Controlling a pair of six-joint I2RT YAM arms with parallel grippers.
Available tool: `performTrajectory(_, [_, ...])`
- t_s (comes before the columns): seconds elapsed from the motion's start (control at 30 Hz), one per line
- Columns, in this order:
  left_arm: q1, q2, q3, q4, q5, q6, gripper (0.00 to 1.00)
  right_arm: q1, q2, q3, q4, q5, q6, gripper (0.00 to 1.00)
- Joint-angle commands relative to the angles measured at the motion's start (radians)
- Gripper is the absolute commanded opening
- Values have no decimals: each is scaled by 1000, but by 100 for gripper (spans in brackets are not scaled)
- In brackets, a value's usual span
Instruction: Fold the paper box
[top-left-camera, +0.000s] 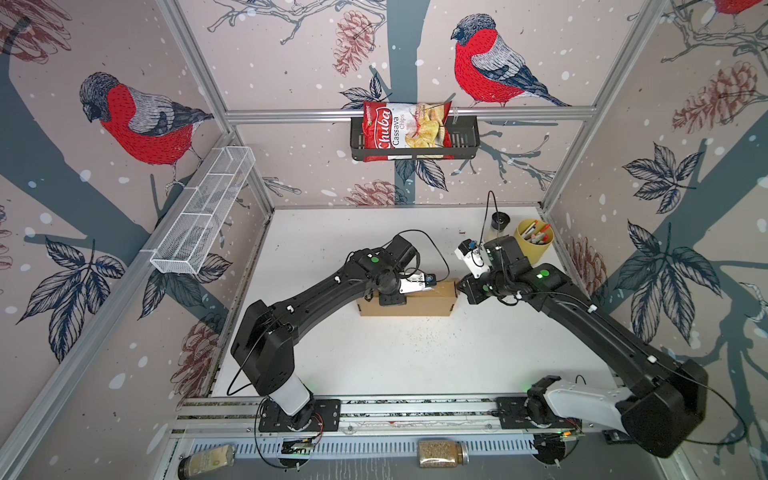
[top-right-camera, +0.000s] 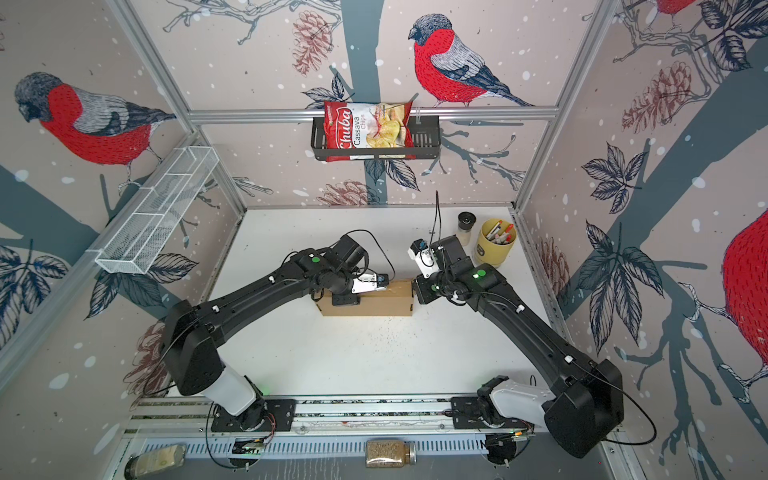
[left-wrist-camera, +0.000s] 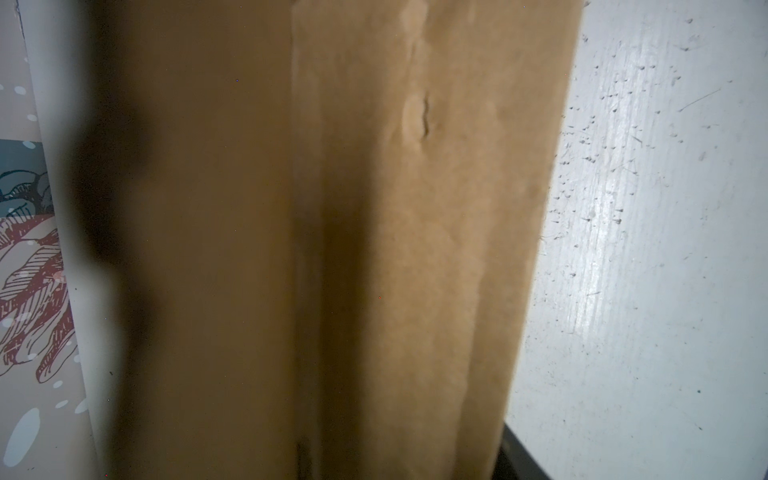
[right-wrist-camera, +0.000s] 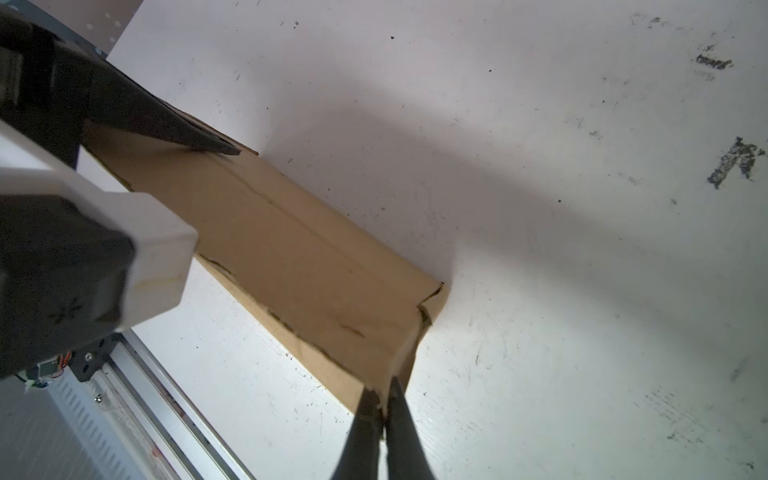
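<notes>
My right end effector (right-wrist-camera: 384, 401) is pinching narrowly onto the right end of the paper box (top-left-camera: 430, 302), both of its dark tips closing on the cardboard edge in the right wrist view. My left end effector (top-left-camera: 390, 294) is sitting over the box's left part, with one finger (right-wrist-camera: 178, 133) lying along the top. I cannot tell whether it is gripping. The box is lying as a long brown block near the middle of the white counter (top-left-camera: 374, 357), running left to right between the arms.
</notes>
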Motion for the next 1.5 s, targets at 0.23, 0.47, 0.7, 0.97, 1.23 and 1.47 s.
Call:
performTrajectory(0.23, [-7,20,16,-38,13,-23,55,-27,2,-3,69,-140,107,7])
performTrajectory(0.47, [-6,13,6,-32,8,-22,54,-65,-6,-4,92,-211,125,6])
performTrajectory(0.7, [-8,8,-6,-29,5,-27,54,-73,-2,-25,91,-172,120,6])
performTrajectory(0.97, [-7,16,2,-30,8,-26,54,-68,7,-43,93,-113,129,13])
performTrajectory(1.23, [-8,15,2,-31,8,-28,54,-55,13,-40,76,-55,122,13])
performTrajectory(1.47, [-8,13,3,-28,-4,-31,56,-49,22,-26,70,-21,120,10])
